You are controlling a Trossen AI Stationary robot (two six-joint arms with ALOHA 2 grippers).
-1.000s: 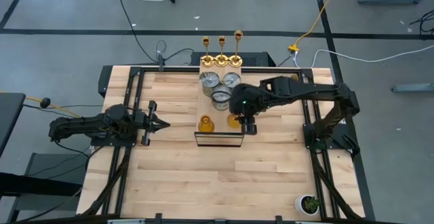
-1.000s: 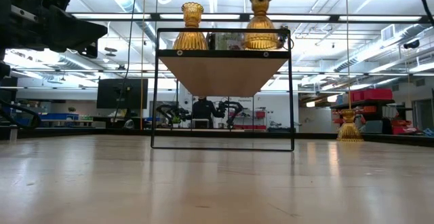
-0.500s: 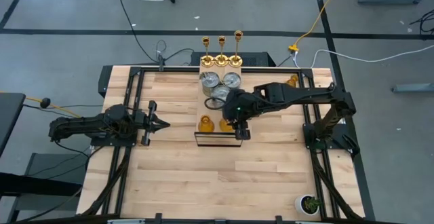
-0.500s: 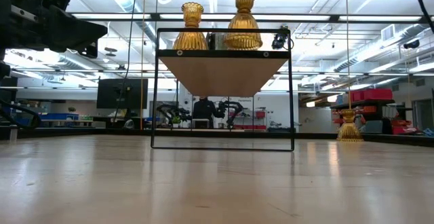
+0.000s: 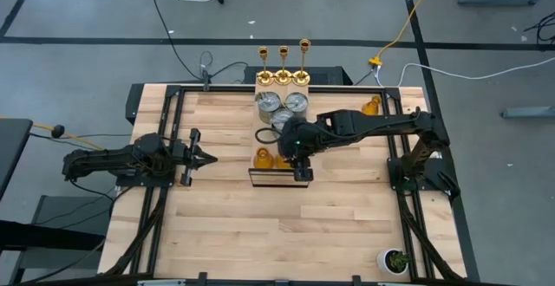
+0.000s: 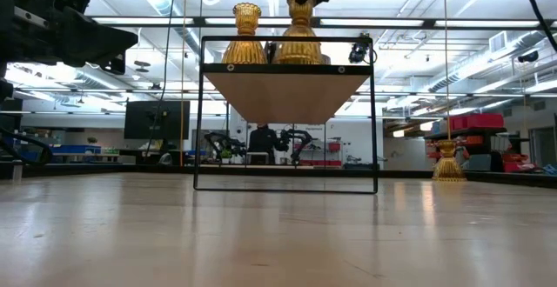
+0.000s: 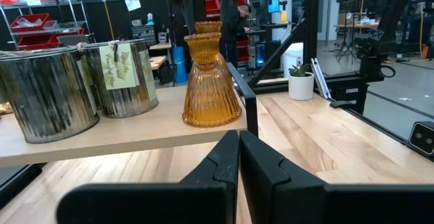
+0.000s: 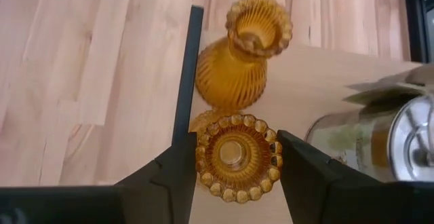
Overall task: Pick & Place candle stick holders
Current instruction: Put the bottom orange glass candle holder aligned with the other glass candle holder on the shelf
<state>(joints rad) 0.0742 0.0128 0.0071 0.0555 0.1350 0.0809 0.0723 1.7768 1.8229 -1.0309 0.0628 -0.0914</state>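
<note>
The right gripper [image 5: 296, 154] is over the front edge of the raised wooden shelf [image 5: 264, 128] at mid-table, its fingers [image 8: 173, 176] closed around the beaded rim of an amber holder [image 8: 236, 156] — the wrist view looks straight down into its mouth. In the low view that holder [image 6: 298, 36] sits at shelf height with the gripper on its neck; whether its base touches the board cannot be told. Just beside it, a second amber holder [image 5: 263, 158] stands upright on the shelf's front edge, close but not touching.

Farther back on the shelf are the silver cans [image 5: 277, 104], one bearing a paper tag [image 7: 116, 64], and at the far edge three gold candlesticks [image 5: 284, 66] in a row. A third amber holder [image 5: 372, 105] stands off the shelf on the table, near the right arm's base — well apart from the others.

The left gripper [image 5: 206, 157] waits near shelf height over the table's left side, fingers pressed together and holding nothing, pointed toward the shelf. A small potted plant [image 5: 397, 260] sits at the near right corner.
</note>
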